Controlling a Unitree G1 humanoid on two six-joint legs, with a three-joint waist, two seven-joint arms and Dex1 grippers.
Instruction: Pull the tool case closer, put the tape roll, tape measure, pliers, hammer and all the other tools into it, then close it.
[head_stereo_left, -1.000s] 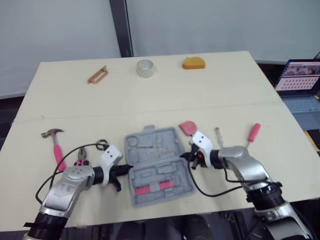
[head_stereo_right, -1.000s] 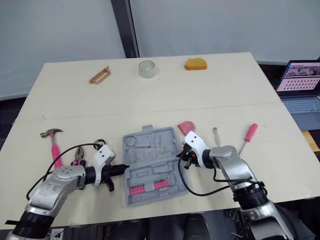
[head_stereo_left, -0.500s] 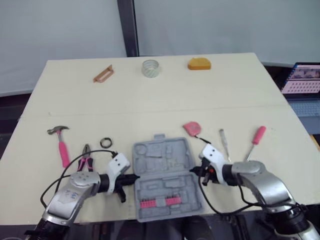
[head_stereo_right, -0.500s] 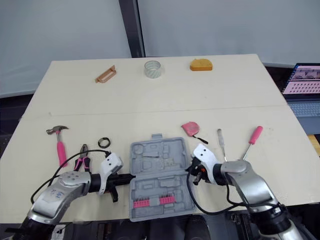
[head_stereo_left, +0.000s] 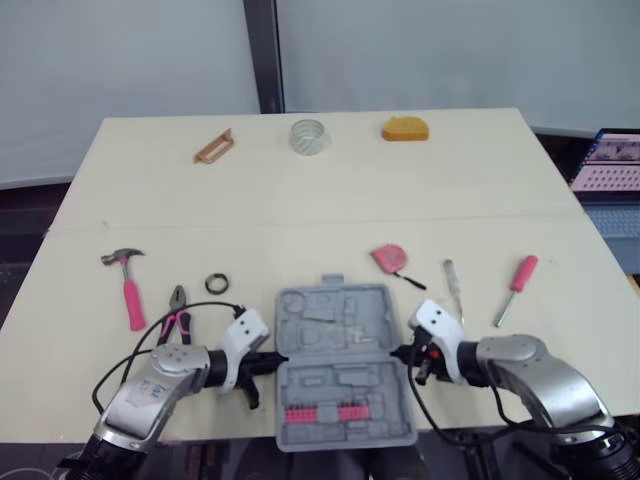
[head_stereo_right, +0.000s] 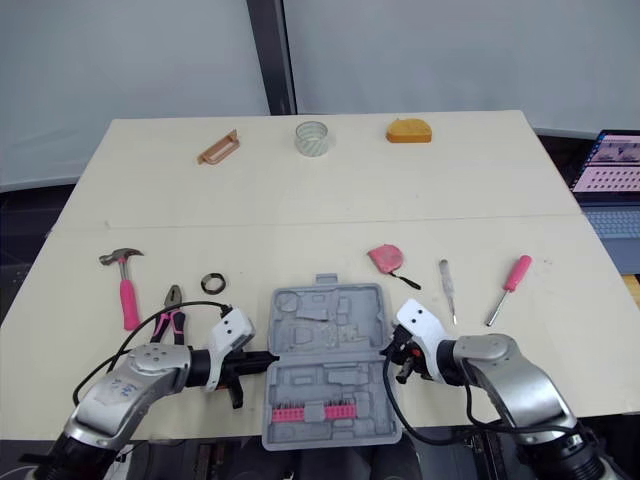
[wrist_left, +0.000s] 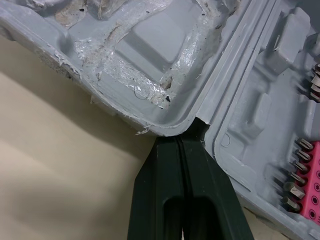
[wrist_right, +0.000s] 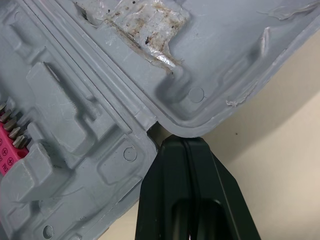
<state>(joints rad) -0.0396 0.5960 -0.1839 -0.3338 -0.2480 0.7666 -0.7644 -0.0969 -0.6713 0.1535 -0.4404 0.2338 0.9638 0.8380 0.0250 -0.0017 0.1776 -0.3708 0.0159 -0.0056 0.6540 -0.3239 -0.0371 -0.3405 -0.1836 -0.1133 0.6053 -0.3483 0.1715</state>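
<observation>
Where it hinges, the tool case (head_stereo_left: 345, 340) touches left gripper (head_stereo_left: 277, 358) and right gripper (head_stereo_left: 397, 353).

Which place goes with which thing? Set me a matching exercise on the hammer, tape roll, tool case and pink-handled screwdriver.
1 hammer
2 tape roll
3 tool case
4 screwdriver

a lying open at the near edge of the table
b far side, middle
c robot's left side
d robot's right side

Pairs: 1-c, 2-b, 3-a, 4-d.

Right gripper (wrist_right: 183, 141): fingers pressed together, tips touching the hinge notch of the open grey tool case (wrist_right: 90, 95). Beige table (wrist_right: 280, 150) flanks the fingers.
</observation>
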